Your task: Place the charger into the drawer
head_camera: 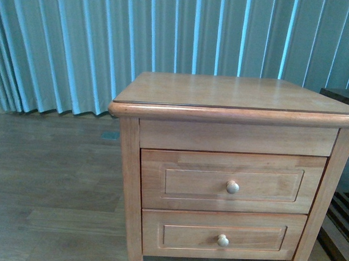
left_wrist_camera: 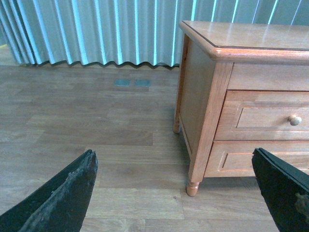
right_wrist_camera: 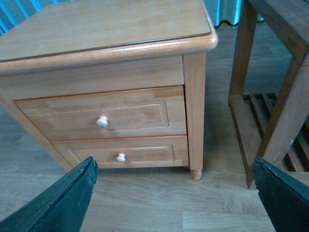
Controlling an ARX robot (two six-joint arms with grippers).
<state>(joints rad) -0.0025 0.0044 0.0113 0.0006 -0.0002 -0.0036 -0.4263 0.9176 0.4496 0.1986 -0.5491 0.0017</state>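
A light-wood cabinet [head_camera: 233, 92] stands in front of me with two drawers. The upper drawer [head_camera: 201, 180] is pushed shut, with a round pale knob [head_camera: 233, 187]. The same drawer [right_wrist_camera: 135, 113] shows in the right wrist view and the drawer [left_wrist_camera: 263, 116] again in the left wrist view. The charger is out of view. My left gripper [left_wrist_camera: 175, 191] hangs open above the floor beside the cabinet's left front leg. My right gripper [right_wrist_camera: 175, 193] is open over the floor in front of the cabinet. Neither holds anything.
The lower drawer [head_camera: 194, 234] is shut too. A darker slatted wooden stand [right_wrist_camera: 270, 101] sits close to the cabinet's right side. Pale blue curtains [head_camera: 80, 47] hang behind. Wooden floor [left_wrist_camera: 87, 125] stretches to the cabinet's left.
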